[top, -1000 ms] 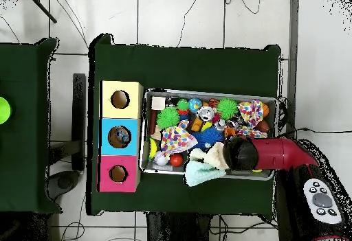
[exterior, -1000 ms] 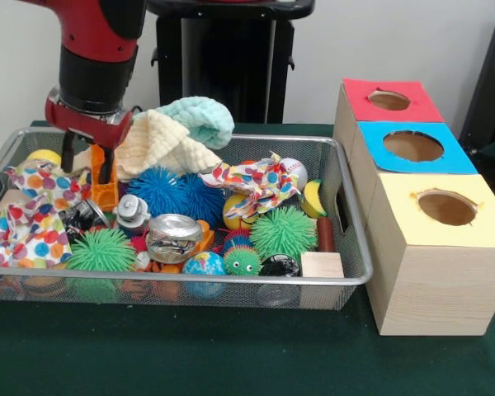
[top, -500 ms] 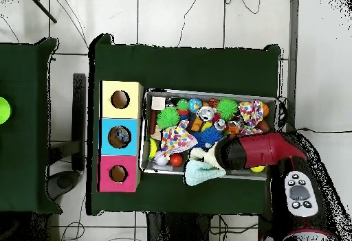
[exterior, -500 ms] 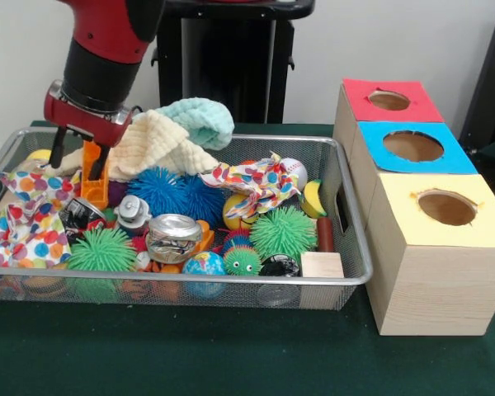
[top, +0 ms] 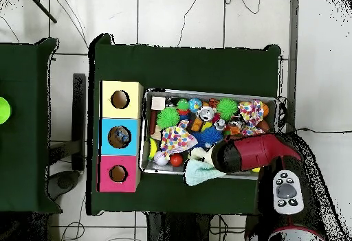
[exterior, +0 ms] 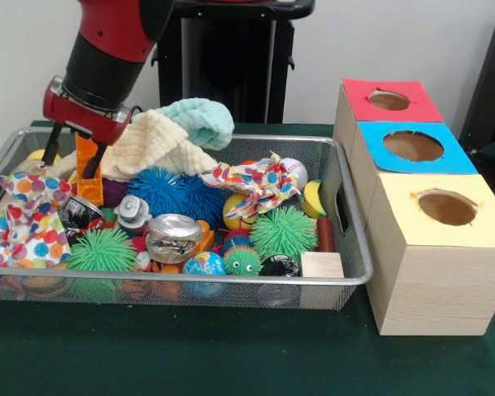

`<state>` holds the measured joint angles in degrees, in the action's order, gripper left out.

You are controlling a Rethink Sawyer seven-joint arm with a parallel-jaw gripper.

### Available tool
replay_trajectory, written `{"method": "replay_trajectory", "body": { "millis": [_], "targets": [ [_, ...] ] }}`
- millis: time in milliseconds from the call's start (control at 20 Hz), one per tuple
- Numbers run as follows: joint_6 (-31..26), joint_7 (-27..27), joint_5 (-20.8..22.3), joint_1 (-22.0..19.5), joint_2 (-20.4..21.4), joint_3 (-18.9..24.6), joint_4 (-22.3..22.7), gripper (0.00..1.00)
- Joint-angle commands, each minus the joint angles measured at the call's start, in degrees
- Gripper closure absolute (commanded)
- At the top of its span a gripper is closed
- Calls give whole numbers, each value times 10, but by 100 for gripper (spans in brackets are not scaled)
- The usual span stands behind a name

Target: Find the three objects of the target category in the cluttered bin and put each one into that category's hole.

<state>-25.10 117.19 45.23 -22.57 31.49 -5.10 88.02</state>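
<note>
Front view: The tool hangs over the far corner of the wire bin, its two dark fingers open around an orange block that stands upright between them. The block's lower end sits just above, or possibly touching, the polka-dot cloth and a purple item beneath; contact cannot be confirmed. A cream washcloth lies directly beside the tool, and the clearance between them appears slight.

Risks, as judged: the grip covers only the block's upper part, so a fast swing could let it pivot or slip back into the clutter. The washcloth or the polka-dot cloth could snag on the block and be dragged out with it. The three-hole box stands beyond the opposite end of the bin, so the carry is long. Which hole is correct cannot be determined from this view.

Overhead view: The arm lies across the bin's edge and covers both the tool and the block, so the open fingers cannot be seen here. The box's yellow hole, blue hole and red hole are unobstructed; something rests inside the blue one.
</note>
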Motion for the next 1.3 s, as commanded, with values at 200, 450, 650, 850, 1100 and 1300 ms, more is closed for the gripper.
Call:
{"method": "replay_trajectory", "body": {
  "millis": [200, 450, 650, 850, 1100, 1300],
  "targets": [
    [80, 72, -34, -40, -17, 24, 10, 0],
    [34, -22, -108, -139, 20, 141, 68, 0],
    [25, -46, -115, -156, 22, 169, 71, 0],
    [44, -30, -106, -155, 14, 172, 77, 100],
    [56, -7, -101, -143, 15, 163, 88, 100],
    [36, -3, -110, -135, 23, 159, 91, 100]
  ]
}}
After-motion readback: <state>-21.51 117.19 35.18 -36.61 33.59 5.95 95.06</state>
